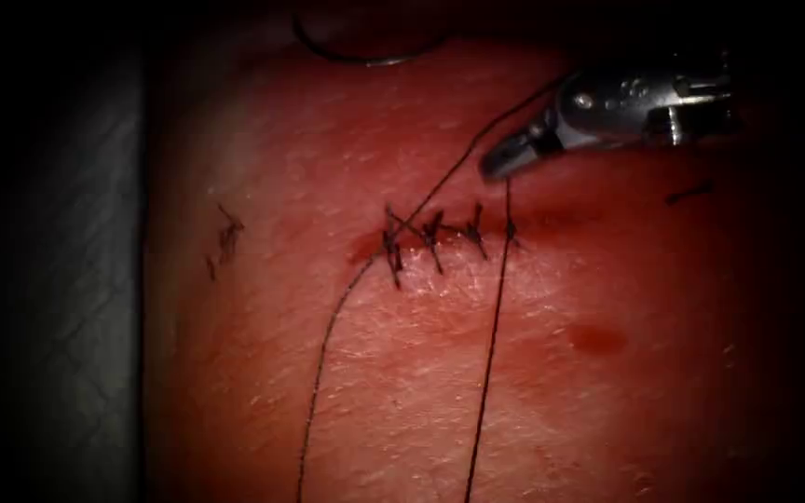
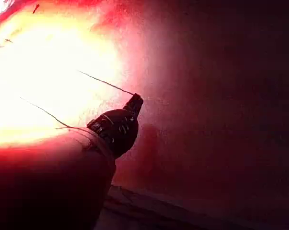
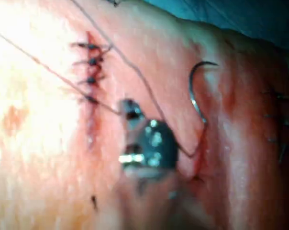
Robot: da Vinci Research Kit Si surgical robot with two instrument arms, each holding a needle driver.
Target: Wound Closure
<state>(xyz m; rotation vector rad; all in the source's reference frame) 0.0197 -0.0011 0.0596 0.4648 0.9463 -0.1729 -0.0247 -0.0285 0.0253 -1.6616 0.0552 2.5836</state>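
Observation:
The tissue (image 1: 440, 391) carries a horizontal cut (image 1: 430, 233) crossed by several dark stitches. My right tool (image 1: 503, 160) hangs just above the cut's right end. Its jaws are shut on the thread (image 1: 491, 354), which rises from the last stitch (image 1: 511, 228). The right wrist view shows the right tool (image 3: 130, 111) with that thread (image 3: 49, 69) taut from the stitches (image 3: 91, 72). The curved needle (image 1: 375, 61) lies loose on the tissue beyond the cut, held by neither tool; the needle (image 3: 191, 91) rests on the surface. My left tool (image 2: 135, 101) is shut on a thread (image 2: 104, 82).
A second strand (image 1: 323, 354) runs from the cut's left end toward the near edge. Cut thread ends (image 1: 228, 233) lie left of the cut and another (image 1: 691, 193) at the right. A spot of red fluid (image 1: 596, 337) sits below. Grey cloth (image 1: 67, 279) borders the tissue's left.

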